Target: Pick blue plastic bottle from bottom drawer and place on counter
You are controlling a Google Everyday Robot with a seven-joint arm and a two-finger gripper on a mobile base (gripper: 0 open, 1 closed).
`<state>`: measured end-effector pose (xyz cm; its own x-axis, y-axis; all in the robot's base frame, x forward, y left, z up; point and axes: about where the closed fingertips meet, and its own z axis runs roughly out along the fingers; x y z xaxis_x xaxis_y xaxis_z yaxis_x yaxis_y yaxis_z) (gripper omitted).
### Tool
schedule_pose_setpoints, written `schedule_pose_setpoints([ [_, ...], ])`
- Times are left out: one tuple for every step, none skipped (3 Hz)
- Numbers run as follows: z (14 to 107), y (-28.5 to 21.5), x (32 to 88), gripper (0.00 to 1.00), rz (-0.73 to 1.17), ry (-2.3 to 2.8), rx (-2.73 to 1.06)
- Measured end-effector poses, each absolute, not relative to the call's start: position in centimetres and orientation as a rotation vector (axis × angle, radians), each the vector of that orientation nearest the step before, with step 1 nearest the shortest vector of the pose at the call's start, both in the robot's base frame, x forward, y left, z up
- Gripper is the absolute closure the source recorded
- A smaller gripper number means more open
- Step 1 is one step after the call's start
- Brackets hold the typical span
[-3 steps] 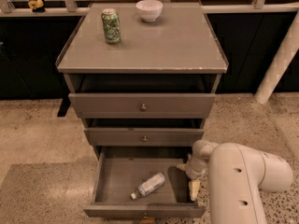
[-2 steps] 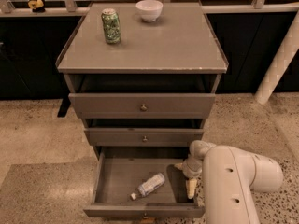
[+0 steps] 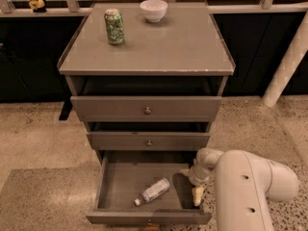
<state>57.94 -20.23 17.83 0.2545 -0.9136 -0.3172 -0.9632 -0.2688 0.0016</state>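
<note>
The blue plastic bottle [image 3: 153, 191] lies on its side in the open bottom drawer [image 3: 120, 184], its white cap towards the front left. My gripper [image 3: 196, 191] hangs inside the drawer's right end, a short way right of the bottle and not touching it. The white arm [image 3: 245, 186] comes in from the lower right. The counter [image 3: 159, 44] is the grey top of the cabinet, with a thin raised rim.
A green patterned can [image 3: 114, 27] stands on the left of the counter and a white bowl [image 3: 154, 10] at the back. The two upper drawers [image 3: 147, 109] are pulled out a little. A white pole [image 3: 288, 64] leans at the right. Speckled floor surrounds the cabinet.
The arm and gripper have shifted a little downwards, still at the drawer's right end. The bottle has not moved.
</note>
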Motion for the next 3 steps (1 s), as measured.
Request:
schedule_pose_setpoints([
  [16.1,-19.5,58.0,0.00,0.251,1.641,-2.349],
  [16.1,-19.5,58.0,0.00,0.251,1.641,-2.349],
  [15.7,-18.2,57.8,0.00,0.264,1.587,-2.380],
])
